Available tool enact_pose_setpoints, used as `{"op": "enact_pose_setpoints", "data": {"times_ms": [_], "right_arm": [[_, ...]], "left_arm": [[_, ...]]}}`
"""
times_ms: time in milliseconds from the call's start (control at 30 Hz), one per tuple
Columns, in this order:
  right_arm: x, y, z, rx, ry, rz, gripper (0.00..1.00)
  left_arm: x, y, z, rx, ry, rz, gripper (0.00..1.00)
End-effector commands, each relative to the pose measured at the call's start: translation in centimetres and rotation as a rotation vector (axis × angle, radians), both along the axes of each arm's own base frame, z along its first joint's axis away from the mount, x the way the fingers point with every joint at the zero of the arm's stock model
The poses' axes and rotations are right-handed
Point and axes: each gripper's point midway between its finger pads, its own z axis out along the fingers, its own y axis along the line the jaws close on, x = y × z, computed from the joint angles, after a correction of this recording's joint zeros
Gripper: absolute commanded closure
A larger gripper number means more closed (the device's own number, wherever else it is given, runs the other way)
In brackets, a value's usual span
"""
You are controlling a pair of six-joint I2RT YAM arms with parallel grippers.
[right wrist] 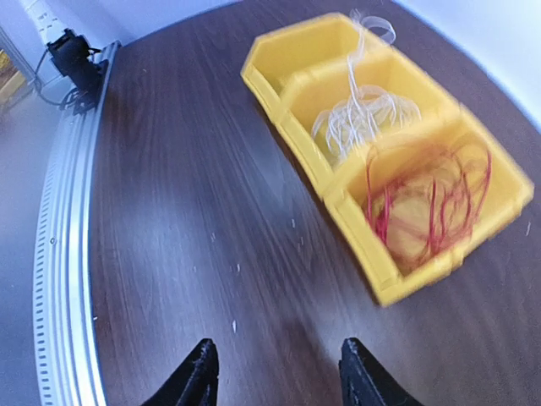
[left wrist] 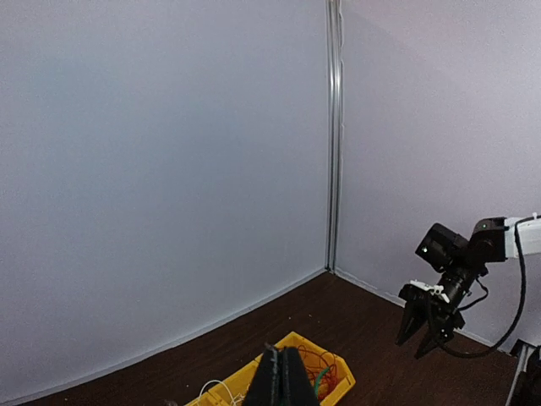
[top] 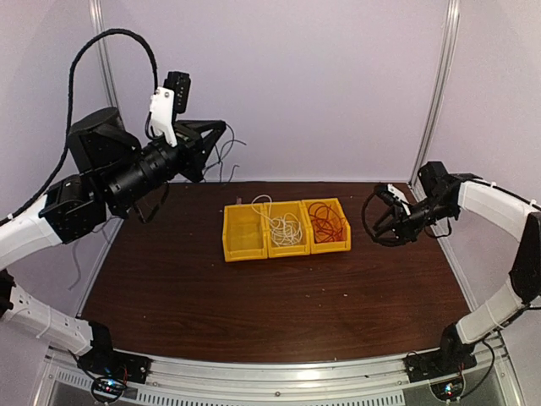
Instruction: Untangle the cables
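Yellow plastic bins (top: 245,247), three in a row mid-table (top: 254,304): white cable (top: 286,228) heaped in the middle one, red cable (top: 327,222) coiled in the right one, nothing visible in the left. Thin dark cable (top: 226,159) dangling in mid-air from the left gripper (top: 218,128), apparently pinched between fingers pressed together, well above and to the left of the bins.

Likely trouble: slipping out of so slight a pinch; swaying on the way down and snagging the white loop poking over the far rim; landing wide of the empty bin if released from this height.

Left arm lifted high, forearm near level, wrist aimed toward the far right corner. Right arm reaching in from the side, right gripper (top: 382,222) low, near the red cable's bin, fingers (right wrist: 201,376) spread wide and holding nothing, angled down at the tabletop.
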Motion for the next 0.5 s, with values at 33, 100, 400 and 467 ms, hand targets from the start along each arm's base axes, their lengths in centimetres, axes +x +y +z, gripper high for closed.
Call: {"op": "enact_pose_setpoints", "data": {"times_ms": [33,100,400,467], "right_arm": [[-1.0,7.0,10.1,0.143,-0.237,0.101,0.43],[-1.1,9.1,13.3,0.223,-0.278,0.111,0.37],[-0.5,15.9,18.8,0.375,-0.280,0.181,0.34],[-1.3,17.2,19.1,0.392,-0.259,0.222,0.35]], "left_arm": [[-1.0,-0.3,0.7,-0.057,0.026,-0.075,1.00],[-1.0,-0.8,0.1,-0.052,0.040,-0.088,1.00],[-1.0,-4.6,-4.4,-0.017,0.131,-0.196,1.00],[-0.8,-5.1,-5.0,-0.036,0.145,-0.204,1.00]]}}
